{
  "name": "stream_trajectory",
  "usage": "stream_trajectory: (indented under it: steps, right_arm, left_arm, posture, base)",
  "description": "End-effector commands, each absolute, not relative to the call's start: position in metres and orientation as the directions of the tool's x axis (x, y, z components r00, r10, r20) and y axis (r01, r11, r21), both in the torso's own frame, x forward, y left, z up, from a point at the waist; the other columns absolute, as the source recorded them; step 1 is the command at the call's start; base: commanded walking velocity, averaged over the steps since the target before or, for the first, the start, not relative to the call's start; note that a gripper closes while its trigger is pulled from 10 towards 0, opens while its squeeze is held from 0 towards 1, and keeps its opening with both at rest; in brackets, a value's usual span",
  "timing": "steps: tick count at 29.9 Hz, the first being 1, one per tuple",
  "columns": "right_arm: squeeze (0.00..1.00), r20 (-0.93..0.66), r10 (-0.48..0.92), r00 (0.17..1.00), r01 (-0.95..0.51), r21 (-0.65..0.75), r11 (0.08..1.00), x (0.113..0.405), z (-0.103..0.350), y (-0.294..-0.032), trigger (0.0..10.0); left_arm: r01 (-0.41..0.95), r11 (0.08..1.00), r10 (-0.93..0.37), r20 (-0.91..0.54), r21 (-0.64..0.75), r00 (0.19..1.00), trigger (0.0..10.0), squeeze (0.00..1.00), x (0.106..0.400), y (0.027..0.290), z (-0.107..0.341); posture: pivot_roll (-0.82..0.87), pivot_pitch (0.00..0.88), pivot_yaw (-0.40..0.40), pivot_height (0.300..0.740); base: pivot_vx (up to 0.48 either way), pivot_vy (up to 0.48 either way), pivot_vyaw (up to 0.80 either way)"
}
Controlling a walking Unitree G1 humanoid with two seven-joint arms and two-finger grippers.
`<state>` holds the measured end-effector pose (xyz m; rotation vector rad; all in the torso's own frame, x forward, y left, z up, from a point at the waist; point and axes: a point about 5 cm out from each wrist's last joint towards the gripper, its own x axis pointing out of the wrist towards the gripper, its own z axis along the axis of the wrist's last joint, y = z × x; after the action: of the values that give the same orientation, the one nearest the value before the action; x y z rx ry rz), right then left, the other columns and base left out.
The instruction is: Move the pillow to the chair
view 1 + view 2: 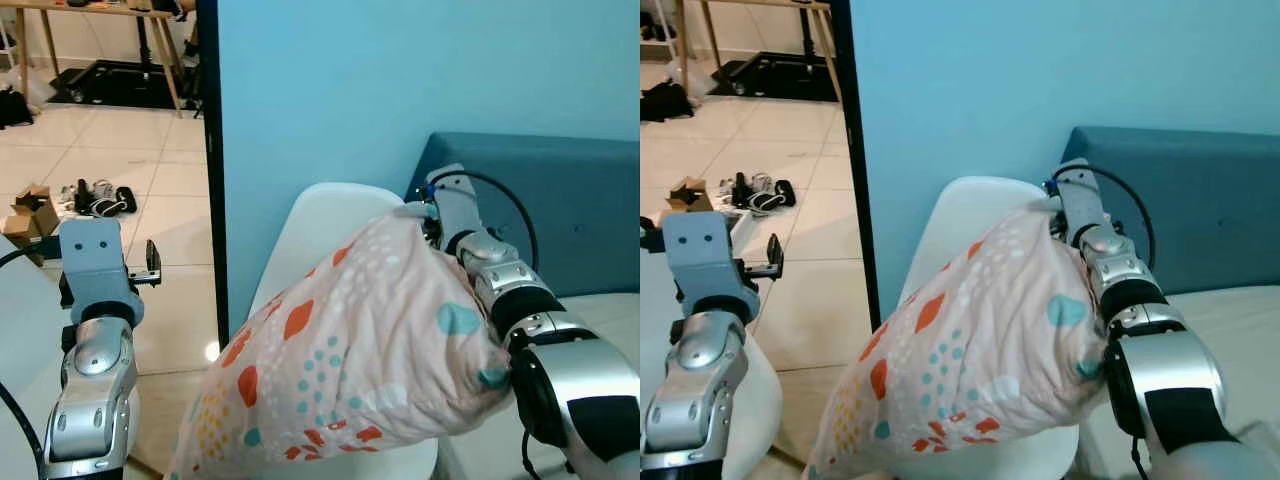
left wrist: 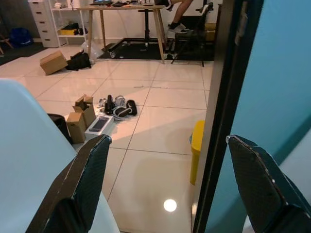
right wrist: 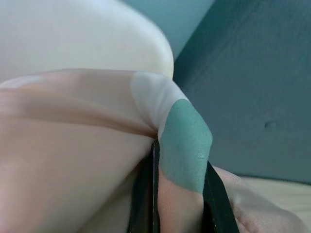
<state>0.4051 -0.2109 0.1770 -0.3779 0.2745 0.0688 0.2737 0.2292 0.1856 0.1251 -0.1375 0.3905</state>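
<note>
A pale pink pillow (image 1: 360,350) with orange and teal spots hangs over the seat of a white chair (image 1: 318,225), its top corner against the chair's backrest. My right gripper (image 3: 177,194) is shut on that corner, a teal-spotted fold pinched between the black fingers (image 3: 216,199). The right arm (image 1: 520,300) reaches forward beside the pillow. My left gripper (image 2: 167,179) is open and empty, held up at the left over tiled floor, away from the pillow; its arm (image 1: 95,340) rises at the lower left.
A light blue wall (image 1: 400,90) with a black edge post (image 1: 212,170) stands behind the chair. A teal headboard (image 1: 560,210) and bed lie right. Another white chair (image 2: 34,160), boxes (image 1: 30,215), shoes (image 1: 100,198), a yellow bin (image 2: 197,150) and a wooden desk (image 2: 126,24) occupy the floor left.
</note>
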Motion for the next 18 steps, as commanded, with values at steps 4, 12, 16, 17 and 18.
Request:
stream_trajectory:
  steps: [4,12,16,17,18]
  right_arm:
    - [0.00,-0.318,0.037,0.947,-0.151,-0.342,0.927,0.401,0.161,-0.204,10.0]
    - [0.00,-0.358,0.064,0.931,-0.203,-0.367,0.908,0.398,0.147,-0.194,10.0]
    - [0.00,-0.377,0.068,0.924,-0.224,-0.388,0.894,0.395,0.139,-0.191,10.0]
    - [0.00,-0.378,0.071,0.923,-0.227,-0.386,0.894,0.395,0.139,-0.191,10.0]
    - [0.00,-0.381,0.072,0.922,-0.230,-0.389,0.892,0.394,0.138,-0.190,10.0]
  left_arm:
    - [-0.350,0.933,0.339,0.126,0.081,0.932,10.0,0.00,0.272,0.225,0.181]
    - [-0.209,0.978,0.207,0.112,0.011,0.972,10.0,0.00,0.273,0.220,0.186]
    - [-0.094,0.996,0.094,0.062,-0.006,0.994,10.0,0.00,0.271,0.212,0.183]
    - [-0.081,0.997,0.081,0.055,-0.010,0.995,10.0,0.00,0.270,0.211,0.182]
    - [-0.073,0.997,0.074,0.049,-0.029,0.996,10.0,0.00,0.269,0.211,0.182]
  posture:
    - [0.07,0.000,-0.112,0.635]
    - [0.08,0.013,-0.115,0.605]
    - [0.08,0.030,-0.115,0.585]
    - [0.08,0.030,-0.115,0.580]
    - [0.08,0.036,-0.114,0.575]
  base:
    - [0.000,0.000,0.00]
    - [0.000,0.000,0.00]
    - [0.000,0.000,0.00]
    - [0.000,0.000,0.00]
    - [0.000,0.000,0.00]
